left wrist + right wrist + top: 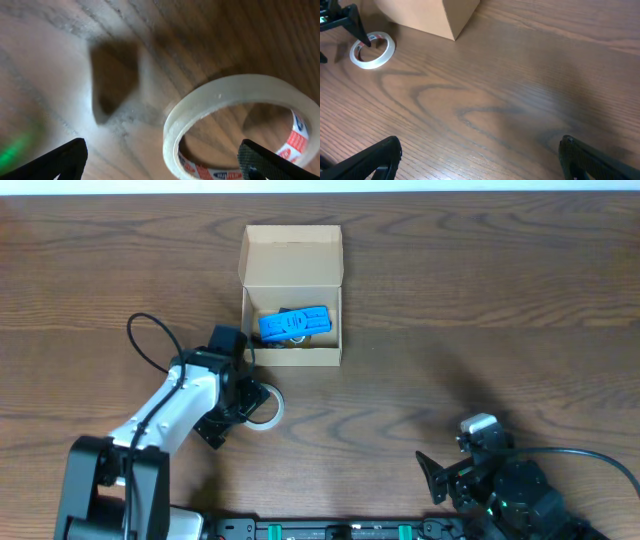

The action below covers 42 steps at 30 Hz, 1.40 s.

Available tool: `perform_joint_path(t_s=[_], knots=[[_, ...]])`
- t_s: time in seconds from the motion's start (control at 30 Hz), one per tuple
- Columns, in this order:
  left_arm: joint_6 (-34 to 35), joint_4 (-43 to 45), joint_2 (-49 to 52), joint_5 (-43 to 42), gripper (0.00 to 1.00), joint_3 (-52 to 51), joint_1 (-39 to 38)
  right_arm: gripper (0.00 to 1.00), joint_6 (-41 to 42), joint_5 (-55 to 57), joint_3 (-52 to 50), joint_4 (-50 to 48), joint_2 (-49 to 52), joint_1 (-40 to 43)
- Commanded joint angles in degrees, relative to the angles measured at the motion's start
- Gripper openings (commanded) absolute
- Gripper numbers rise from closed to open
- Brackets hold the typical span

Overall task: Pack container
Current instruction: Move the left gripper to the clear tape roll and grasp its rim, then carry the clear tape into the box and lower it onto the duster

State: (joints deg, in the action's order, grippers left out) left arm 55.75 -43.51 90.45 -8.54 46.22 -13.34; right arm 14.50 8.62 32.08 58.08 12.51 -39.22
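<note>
toward the far middle of the counter [500,290] sits the container [292,252], and that's our landmark: a plain tan cardboard box, mouth up, flap lid standing open on its far side. we can see a blue item [294,325] lying inside it, close to the near wall. just in front of the container, a touch to its left, a roll of clear tape [268,410] lies flat on the wood. the left fingers [62,161] are right down at that roll, spread wide and released, clamping nothing. on the left wrist view the roll sits off toward one finger rather than centred between the two. on the right wrist view a dark finger tip dips at the ring's rim, and we cannot tell whether it touches the tape or merely stands beside it. well in front of the container and off to its right, the right fingers [372,161] hang high over bare wood grain, parted just as wide, holding nothing at all. that same view catches a lower corner of the container beyond the tape, resting square on the counter.
</note>
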Motion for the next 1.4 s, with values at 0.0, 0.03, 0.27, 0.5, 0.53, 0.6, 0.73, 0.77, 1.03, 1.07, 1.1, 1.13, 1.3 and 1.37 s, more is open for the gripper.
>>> perform_joint_path(t_s=[0.0,0.03,0.27,0.5,0.53,0.6,0.73,0.77,1.03,1.07,1.1,1.13,1.3,1.37], knots=[[1.1,0.0,2.3,1.4,0.96,-0.5,-0.2,0.99,0.7,0.2,0.1,0.1,-0.2,0.2],[1.1,0.1,3.0,1.4,0.96,-0.5,-0.2,0.99,0.7,0.2,0.1,0.1,-0.2,0.2],[3.0,0.7,6.2,1.2,0.74,-1.1,-0.2,0.99,0.7,0.2,0.1,0.1,-0.2,0.2],[3.7,1.4,6.6,1.0,0.26,-1.2,-0.2,0.99,0.7,0.2,0.1,0.1,-0.2,0.2],[3.7,1.4,6.6,1.0,0.22,-1.2,-0.2,0.99,0.7,0.2,0.1,0.1,-0.2,0.2],[3.6,1.3,6.5,0.9,0.15,-1.2,-0.2,0.99,0.7,0.2,0.1,0.1,-0.2,0.2],[1.1,0.7,6.1,-0.1,0.06,-1.2,-0.2,0.99,0.7,0.2,0.1,0.1,-0.2,0.2],[0.6,0.1,5.7,-0.1,0.05,-1.1,-0.2,0.99,0.7,0.2,0.1,0.1,-0.2,0.2],[-5.9,-7.7,-2.1,0.0,0.06,-1.1,-0.2,0.99,0.7,0.2,0.1,0.1,-0.2,0.2],[-6.6,-9.0,-4.0,0.0,0.06,-1.1,-0.2,0.99,0.7,0.2,0.1,0.1,-0.2,0.2],[-7.0,-10.0,-6.1,-0.1,0.06,-1.0,-0.2,0.99,0.7,0.2,0.1,0.1,-0.2,0.2],[-7.2,-10.8,-8.1,-0.1,0.06,-1.0,-0.2,0.99,0.7,0.2,0.1,0.1,-0.2,0.2],[-10.1,-11.1,-19.2,-0.1,0.06,-0.1,-0.2,0.99,0.7,0.2,0.1,0.1,-0.2,0.2],[-12.6,-10.4,-22.0,-0.6,0.05,1.6,-0.2,0.99,0.7,0.2,0.1,0.1,-0.2,0.2]])
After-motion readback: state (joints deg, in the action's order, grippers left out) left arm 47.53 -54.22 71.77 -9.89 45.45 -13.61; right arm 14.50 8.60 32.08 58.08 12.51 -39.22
